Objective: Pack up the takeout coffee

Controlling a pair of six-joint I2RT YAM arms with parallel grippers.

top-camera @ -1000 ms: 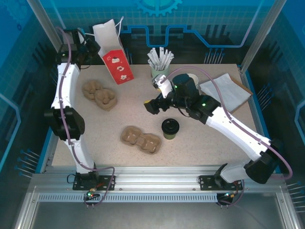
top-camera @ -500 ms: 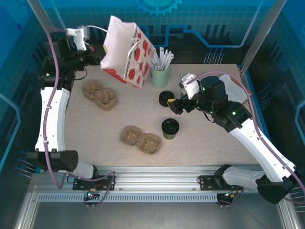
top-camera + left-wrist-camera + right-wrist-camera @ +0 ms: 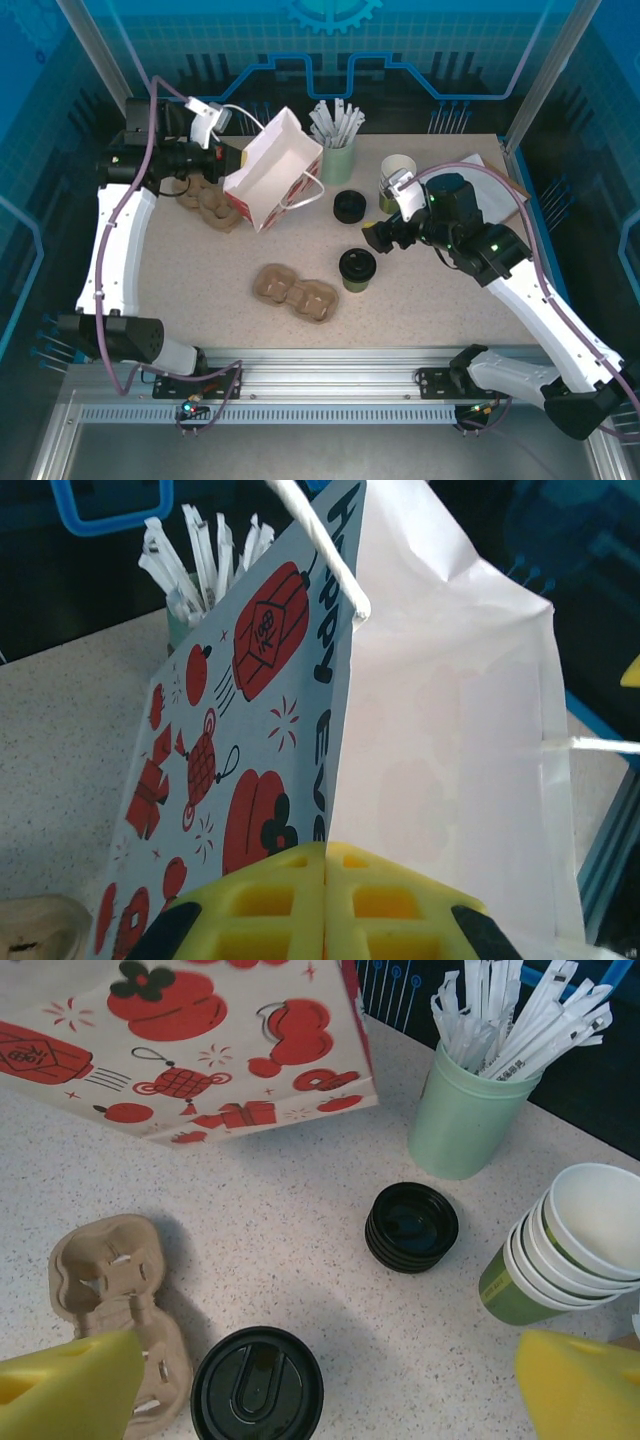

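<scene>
A: Top external, upper left: left gripper (image 3: 232, 163)?
B: Pressed together, pinching the rim of the red-and-white paper gift bag (image 3: 275, 172). The bag is tilted with its white inside showing. Left wrist view agrees: yellow pads (image 3: 270, 910) closed together on the bag's edge.
A: Right gripper (image 3: 376, 237)?
B: Right of centre, spread wide, holding nothing.
A: Takeout coffee (image 3: 357, 268)?
B: Centre of frame, upright on the table with its black lid on. It sits just below the right gripper, not touched, and just right of a pulp cup carrier (image 3: 295, 292).
A: Rest?
B: Above the coffee is a stack of black lids (image 3: 349, 206). Lidless cups (image 3: 397, 178) are to the right of it. A mint cup of wrapped stirrers (image 3: 337, 150) stands beside the bag. A second carrier (image 3: 212, 205) lies partly under the bag.
</scene>
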